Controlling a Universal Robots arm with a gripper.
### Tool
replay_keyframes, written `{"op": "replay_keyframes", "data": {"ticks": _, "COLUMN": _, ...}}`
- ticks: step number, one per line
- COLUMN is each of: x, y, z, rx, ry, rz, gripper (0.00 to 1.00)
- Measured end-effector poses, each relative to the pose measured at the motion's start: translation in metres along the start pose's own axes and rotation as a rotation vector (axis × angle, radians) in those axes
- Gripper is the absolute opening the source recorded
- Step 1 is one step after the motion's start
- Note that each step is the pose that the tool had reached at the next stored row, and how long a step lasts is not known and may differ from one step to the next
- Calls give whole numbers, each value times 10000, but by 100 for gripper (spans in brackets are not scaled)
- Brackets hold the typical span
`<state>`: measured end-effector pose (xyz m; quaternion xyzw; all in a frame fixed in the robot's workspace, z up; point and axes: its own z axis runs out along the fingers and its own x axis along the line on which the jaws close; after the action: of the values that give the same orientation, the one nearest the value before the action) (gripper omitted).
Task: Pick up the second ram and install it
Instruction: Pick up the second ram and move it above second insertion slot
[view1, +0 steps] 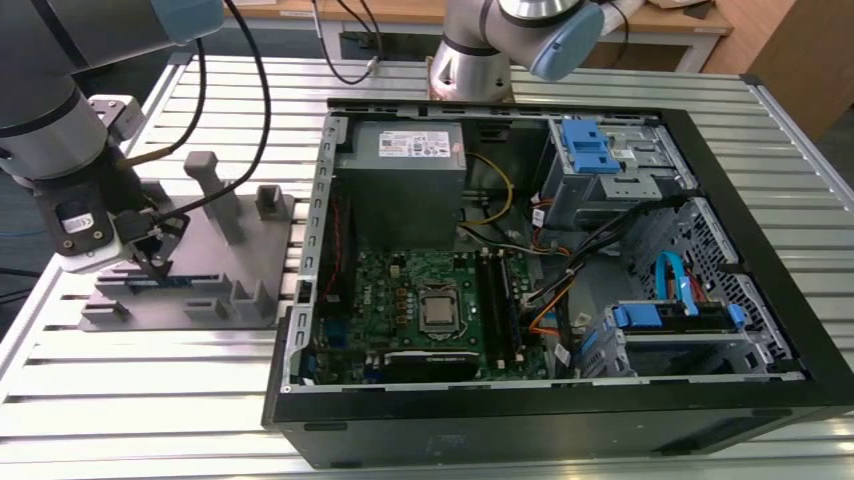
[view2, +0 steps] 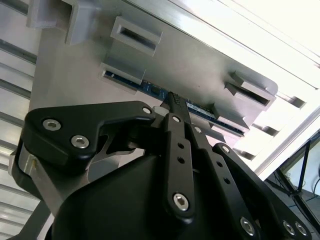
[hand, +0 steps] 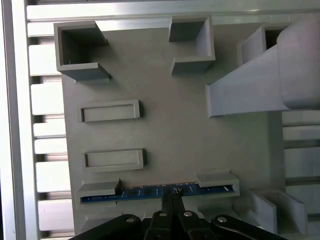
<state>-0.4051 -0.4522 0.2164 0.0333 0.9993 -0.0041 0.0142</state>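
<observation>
At the second ram's mid-length with the tool (hand: 172, 196).
Shut at the blue stick's top edge in both wrist views; seated on edge between two brackets of the grey holder (view1: 214, 272), on the slatted tabletop (view1: 134, 400), at the exterior view's left, just beside the open computer case (view1: 561, 425) but outside it.

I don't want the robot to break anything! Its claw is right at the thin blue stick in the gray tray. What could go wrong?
1. The second ram stands on edge between two gray holders; with the gripper at its upper edge, a crooked pull might jam it there.
2. The stick is thin, so it might slip.
3. Loose cables lie near the black slots in the computer case; they might snag it.
</observation>
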Motion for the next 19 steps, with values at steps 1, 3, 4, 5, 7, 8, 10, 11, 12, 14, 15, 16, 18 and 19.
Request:
{"op": "replay_keyframes", "data": {"ticks": 1, "x": 0, "y": 0, "z": 0, "rx": -1, "ry": 0, "rz": -28, "gripper": 11}}
{"op": "replay_keyframes", "data": {"ticks": 3, "x": 0, "y": 0, "z": 0, "rx": -5, "ry": -1, "rz": -176, "gripper": 11}}
{"op": "replay_keyframes", "data": {"ticks": 4, "x": 0, "y": 0, "z": -1, "rx": -8, "ry": -1, "rz": -294, "gripper": 11}}
{"op": "replay_keyframes", "data": {"ticks": 5, "x": 0, "y": 0, "z": 0, "rx": -12, "ry": -2, "rz": -431, "gripper": 11}}
{"op": "replay_keyframes", "data": {"ticks": 7, "x": 0, "y": 0, "z": -1, "rx": -21, "ry": -4, "rz": -744, "gripper": 11}}
{"op": "replay_keyframes", "data": {"ticks": 8, "x": 0, "y": 0, "z": 0, "rx": -25, "ry": -6, "rz": -910, "gripper": 11}}
{"op": "replay_keyframes", "data": {"ticks": 10, "x": 0, "y": 0, "z": 0, "rx": -35, "ry": -9, "rz": -1216, "gripper": 11}}
{"op": "replay_keyframes", "data": {"ticks": 11, "x": 0, "y": 0, "z": 0, "rx": -39, "ry": -9, "rz": -1369, "gripper": 11}}
{"op": "replay_keyframes", "data": {"ticks": 12, "x": 0, "y": 0, "z": 0, "rx": -43, "ry": -11, "rz": -1516, "gripper": 11}}
{"op": "replay_keyframes", "data": {"ticks": 14, "x": 0, "y": 0, "z": 0, "rx": -51, "ry": -12, "rz": -1796, "gripper": 11}}
{"op": "replay_keyframes", "data": {"ticks": 15, "x": 0, "y": 0, "z": 0, "rx": -54, "ry": -13, "rz": -1922, "gripper": 11}}
{"op": "replay_keyframes", "data": {"ticks": 16, "x": 0, "y": 0, "z": 0, "rx": -58, "ry": -14, "rz": -2038, "gripper": 11}}
{"op": "replay_keyframes", "data": {"ticks": 18, "x": 0, "y": 0, "z": 0, "rx": -64, "ry": -15, "rz": -2240, "gripper": 11}}
{"op": "replay_keyframes", "data": {"ticks": 19, "x": 0, "y": 0, "z": 0, "rx": -66, "ry": -17, "rz": -2333, "gripper": 11}}
